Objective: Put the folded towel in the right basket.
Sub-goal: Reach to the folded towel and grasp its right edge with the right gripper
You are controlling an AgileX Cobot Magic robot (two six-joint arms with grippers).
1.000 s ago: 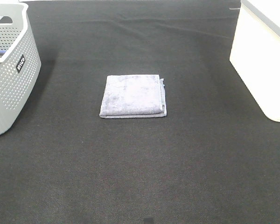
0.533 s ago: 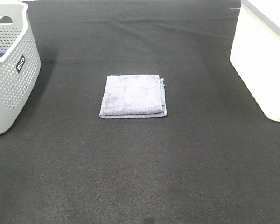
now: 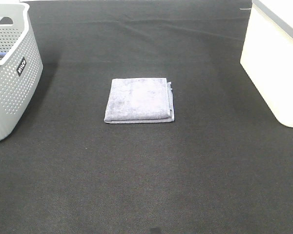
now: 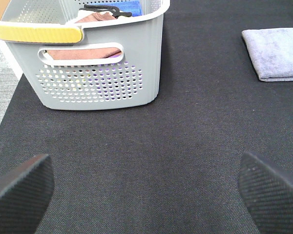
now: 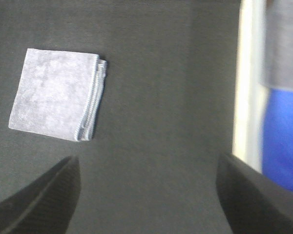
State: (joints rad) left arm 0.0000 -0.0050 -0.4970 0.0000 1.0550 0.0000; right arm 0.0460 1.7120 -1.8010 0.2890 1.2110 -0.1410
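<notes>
The folded grey-lilac towel [image 3: 139, 100] lies flat on the black cloth near the table's middle. It also shows in the left wrist view [image 4: 276, 52] and the right wrist view [image 5: 56, 93]. The right basket [image 3: 278, 58] is a cream-white bin at the right edge; the right wrist view shows its rim [image 5: 246, 83] with grey and blue cloth inside. My left gripper [image 4: 146, 187] is open and empty, over bare cloth beside the grey basket. My right gripper [image 5: 146, 195] is open and empty, between the towel and the right basket. Neither arm shows in the high view.
A grey perforated basket [image 3: 10, 73] stands at the left edge; the left wrist view shows it [image 4: 97, 63] holding brown and blue cloths, with a yellow handle. Black cloth [image 3: 146, 175] covers the table.
</notes>
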